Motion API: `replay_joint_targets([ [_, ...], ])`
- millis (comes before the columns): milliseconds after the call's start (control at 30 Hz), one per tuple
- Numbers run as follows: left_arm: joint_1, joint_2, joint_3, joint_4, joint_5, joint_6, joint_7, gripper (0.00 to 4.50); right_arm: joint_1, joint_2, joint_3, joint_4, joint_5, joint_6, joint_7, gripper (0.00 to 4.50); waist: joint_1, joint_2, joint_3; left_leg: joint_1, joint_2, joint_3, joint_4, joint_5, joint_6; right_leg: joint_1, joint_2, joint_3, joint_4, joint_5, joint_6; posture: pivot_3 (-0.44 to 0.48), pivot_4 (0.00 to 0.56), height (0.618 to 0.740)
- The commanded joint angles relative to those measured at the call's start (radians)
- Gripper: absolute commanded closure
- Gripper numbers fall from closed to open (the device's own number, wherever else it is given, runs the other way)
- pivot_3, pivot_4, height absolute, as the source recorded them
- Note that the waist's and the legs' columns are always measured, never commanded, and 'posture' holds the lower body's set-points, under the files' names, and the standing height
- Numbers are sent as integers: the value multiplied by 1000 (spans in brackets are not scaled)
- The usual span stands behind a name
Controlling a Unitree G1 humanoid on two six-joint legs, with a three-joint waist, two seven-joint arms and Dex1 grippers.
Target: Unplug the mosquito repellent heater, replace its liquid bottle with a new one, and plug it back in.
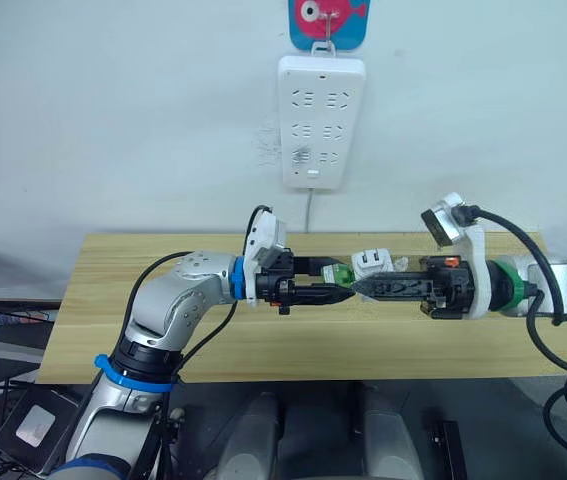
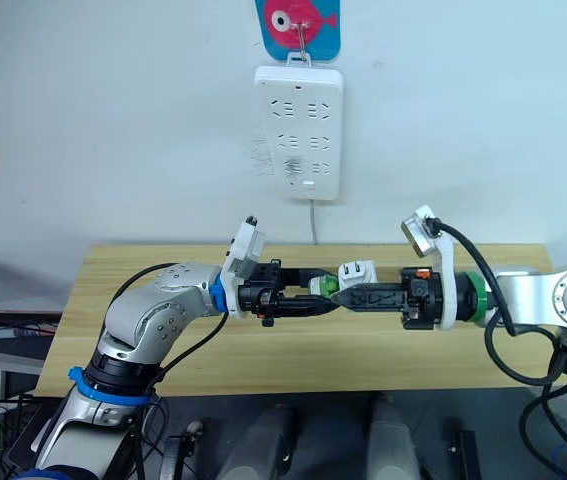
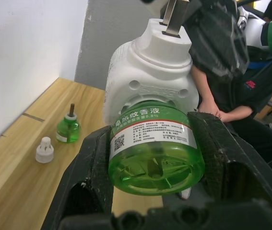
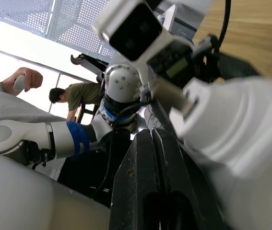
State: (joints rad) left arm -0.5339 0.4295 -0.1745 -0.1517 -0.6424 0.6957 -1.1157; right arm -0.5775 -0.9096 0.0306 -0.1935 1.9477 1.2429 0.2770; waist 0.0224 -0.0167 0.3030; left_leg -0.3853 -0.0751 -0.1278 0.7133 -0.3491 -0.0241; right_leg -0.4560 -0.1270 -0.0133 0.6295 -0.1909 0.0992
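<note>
Bottle-swap step: left gripper [image 1: 335, 294] clamps the green translucent liquid bottle [image 3: 154, 149] under the small white rounded plastic heater [image 3: 150, 76]; right gripper [image 1: 361, 288] is shut beside the heater. Next, twist them apart.

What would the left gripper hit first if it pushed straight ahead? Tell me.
Probably the right gripper, whose tip faces it closely. The left gripper is shut on the green bottle attached to the mosquito repellent heater.

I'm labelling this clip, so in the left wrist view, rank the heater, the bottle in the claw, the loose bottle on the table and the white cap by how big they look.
1. Mosquito repellent heater
2. Clamped green bottle, close to the heater in apparent size
3. Loose green bottle
4. White cap, similar to the loose bottle

The first two sit nearest the camera.
</note>
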Motion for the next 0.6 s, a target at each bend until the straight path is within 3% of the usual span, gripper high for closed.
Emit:
replay_joint_targets([
  [33,2,0,-16,-59,-27,-1,-33,2261,-43,-1,5,15,12,-30,-51,4443,0,0,0,0,0,0,0,0,0,0,0,0,0,0,0,60,272,740],
  [367,5,11,-20,-79,-33,3,-55,2261,-119,96,37,83,-326,-12,-61,4443,1,0,0,0,0,1,0,0,0,0,0,0,0,0,0,67,278,740],
  [600,-1,2,-17,-67,-27,2,-50,2261,-124,129,16,85,-415,23,-15,4443,0,0,0,0,0,1,0,0,0,0,0,0,0,0,0,66,277,740],
])
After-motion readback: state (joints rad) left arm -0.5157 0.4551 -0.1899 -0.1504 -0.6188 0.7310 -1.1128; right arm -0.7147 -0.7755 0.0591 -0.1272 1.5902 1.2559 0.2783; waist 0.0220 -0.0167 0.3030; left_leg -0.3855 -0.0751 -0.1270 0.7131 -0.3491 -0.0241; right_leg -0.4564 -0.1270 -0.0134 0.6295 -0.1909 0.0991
